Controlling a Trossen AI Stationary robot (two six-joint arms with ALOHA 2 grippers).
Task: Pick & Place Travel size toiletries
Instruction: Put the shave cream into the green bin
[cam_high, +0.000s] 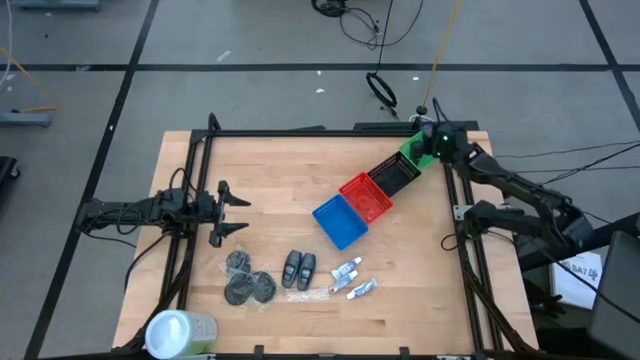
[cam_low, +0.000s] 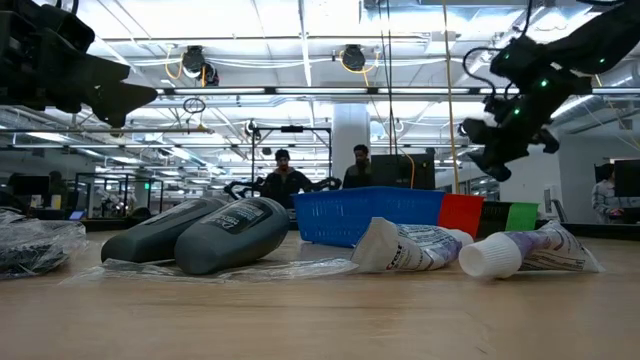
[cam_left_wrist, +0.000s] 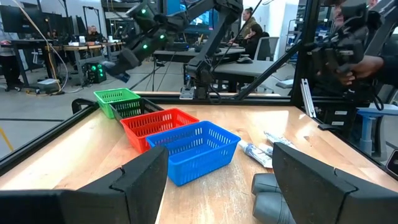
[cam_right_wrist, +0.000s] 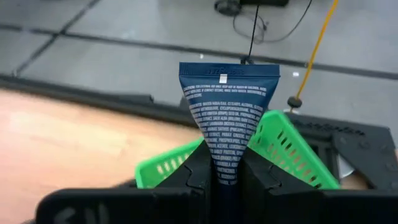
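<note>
My right gripper (cam_high: 430, 147) hangs above the green basket (cam_high: 412, 152) at the table's far right and is shut on a dark blue tube with white print (cam_right_wrist: 227, 118). My left gripper (cam_high: 236, 210) is open, in the air over the table's left side and touching nothing. Lying flat on the wood near the front edge are two dark grey bottles (cam_high: 300, 268), two small white tubes (cam_high: 347, 268) (cam_high: 361, 289) and three dark round discs (cam_high: 249, 281). In the low view the bottles (cam_low: 200, 237) and white tubes (cam_low: 470, 248) lie on their sides. My right gripper pinches the dark blue tube between its two fingers at the narrower lower part (cam_right_wrist: 225, 167). The tube's flat crimped end (cam_right_wrist: 229, 73) sticks out beyond the fingertips. The tube is lifted clear, above the green basket (cam_right_wrist: 283, 146).
A diagonal row of baskets runs from mid-table to the far right corner: blue (cam_high: 340, 221), red (cam_high: 366, 196), black (cam_high: 396, 173), then green. A clear wrapper (cam_high: 312, 295) lies by the tubes. A large whitish, pale blue-topped container (cam_high: 180, 332) lies at the near left corner. People sit beyond the table (cam_low: 285, 175).
</note>
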